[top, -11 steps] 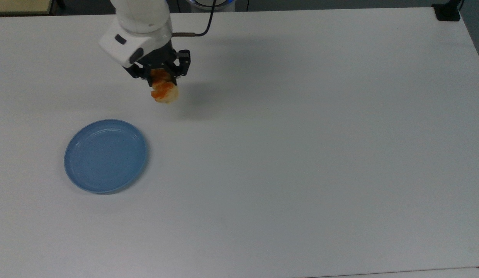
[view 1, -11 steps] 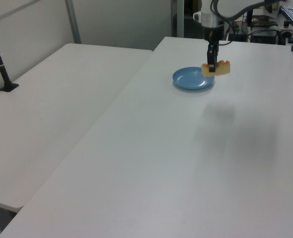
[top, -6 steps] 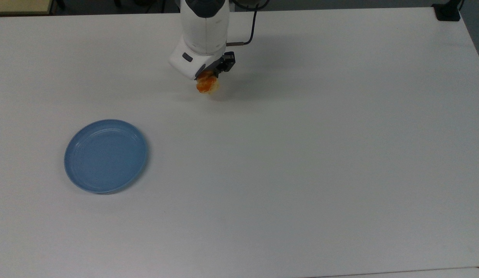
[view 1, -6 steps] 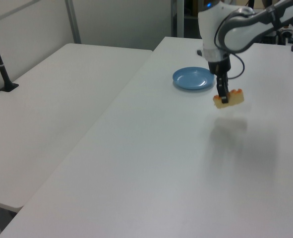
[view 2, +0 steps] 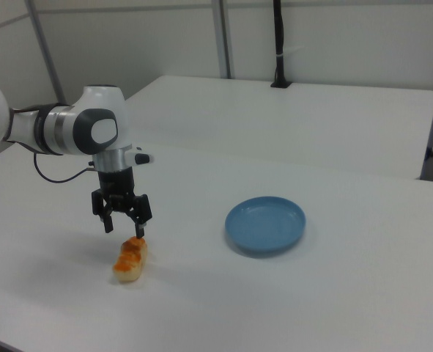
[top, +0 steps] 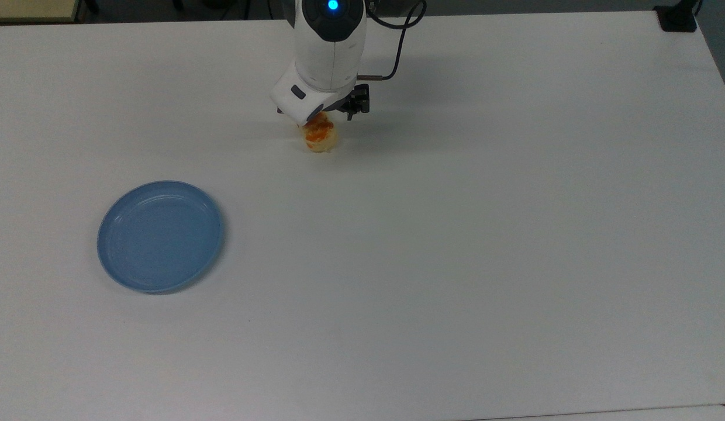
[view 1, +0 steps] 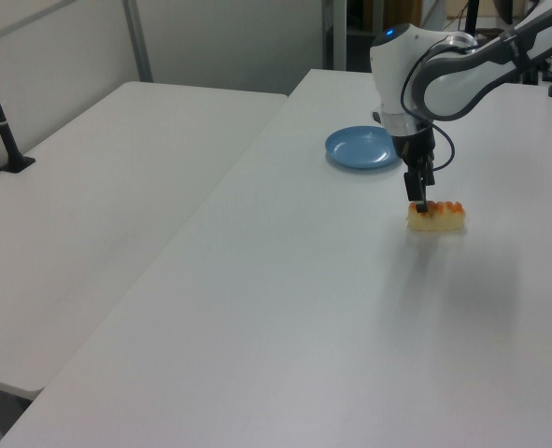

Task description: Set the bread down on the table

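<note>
The bread (view 2: 130,260), a small tan roll with orange patches, lies on the white table (view 2: 348,293). My gripper (view 2: 124,227) hangs just above the roll's far end, open, with one fingertip close over the roll and nothing between the fingers. In the left view the gripper (view 1: 418,193) points straight down at the left end of the bread (view 1: 436,217). In the top view the arm's white wrist (top: 316,88) covers the fingers, and the bread (top: 320,135) sticks out below it on the table (top: 456,263).
A round blue plate (top: 161,235) sits bare on the table at the top view's left, well apart from the bread; it is the plate (view 2: 266,224) at the right view's right. A second white table (view 1: 98,187) adjoins at the left view's left.
The arm carried the bread toward the top view's right, away from the plate, and lowered it onto the table. The fingers have spread and the roll now rests free.
</note>
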Tool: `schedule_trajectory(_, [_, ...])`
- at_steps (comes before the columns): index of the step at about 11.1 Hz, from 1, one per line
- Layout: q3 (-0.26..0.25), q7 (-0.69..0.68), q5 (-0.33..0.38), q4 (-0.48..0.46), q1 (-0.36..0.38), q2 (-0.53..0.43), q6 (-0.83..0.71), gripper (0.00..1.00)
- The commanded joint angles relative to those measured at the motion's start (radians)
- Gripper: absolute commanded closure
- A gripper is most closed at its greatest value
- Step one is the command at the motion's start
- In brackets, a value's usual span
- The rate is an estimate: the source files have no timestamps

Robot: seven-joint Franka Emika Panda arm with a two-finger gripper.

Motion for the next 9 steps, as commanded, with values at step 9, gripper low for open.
schedule_trajectory(9, [0.16,0.029,0.036,0.446,-0.254,-0.132,-0.388,0.0])
